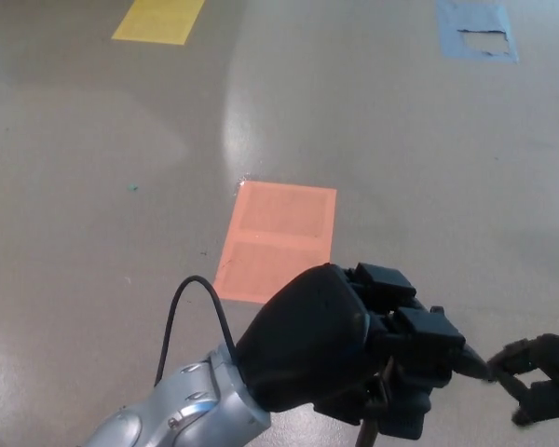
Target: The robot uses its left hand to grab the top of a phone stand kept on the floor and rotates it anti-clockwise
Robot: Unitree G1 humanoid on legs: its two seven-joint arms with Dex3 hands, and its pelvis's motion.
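My left hand (354,358) fills the bottom middle of the head view, black, at the end of a silver forearm (182,410). Its fingers (419,340) are curled down around the top of the black phone stand, which is mostly hidden beneath the hand. A thin dark pole (371,430) of the stand shows below the fingers. A short arm leads right from the hand to my black right hand (543,377) at the right edge. The stand's base is not visible. My right hand shows only in part.
The grey glossy floor carries an orange rectangle (276,242) just beyond my hand, a yellow patch (158,19) at the top left and a blue patch (477,33) at the top right. A black cable (188,307) loops off my forearm.
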